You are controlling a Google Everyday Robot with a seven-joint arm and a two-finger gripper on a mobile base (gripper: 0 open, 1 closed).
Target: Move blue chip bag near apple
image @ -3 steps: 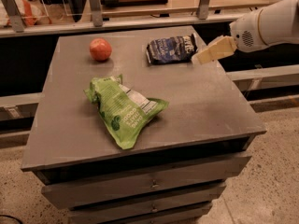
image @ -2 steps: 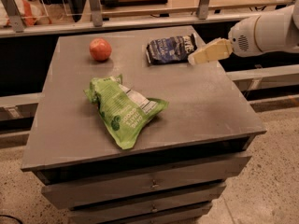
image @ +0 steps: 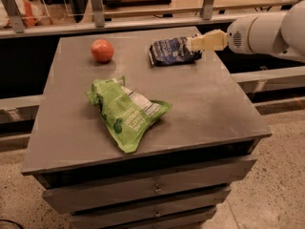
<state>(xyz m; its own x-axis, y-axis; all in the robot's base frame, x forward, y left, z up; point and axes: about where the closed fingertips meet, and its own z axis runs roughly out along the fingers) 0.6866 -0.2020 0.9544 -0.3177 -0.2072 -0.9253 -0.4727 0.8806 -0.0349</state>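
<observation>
The blue chip bag (image: 171, 51) lies flat at the back of the grey table (image: 214, 104), right of centre. The apple (image: 102, 50) sits at the back left, well apart from the bag. My gripper (image: 201, 42), cream-coloured on a white arm, reaches in from the right. Its tip is at the bag's right end, over or touching its edge; I cannot tell which.
A larger bright green bag (image: 125, 110) lies crumpled in the middle of the table, in front of the apple and the blue bag. The table is a cabinet with drawers (image: 152, 187). A rail with posts (image: 143, 20) runs behind it.
My gripper has moved left and a little farther back, from just right of the blue chip bag to its right end. The bag, apple and green bag have not moved.
</observation>
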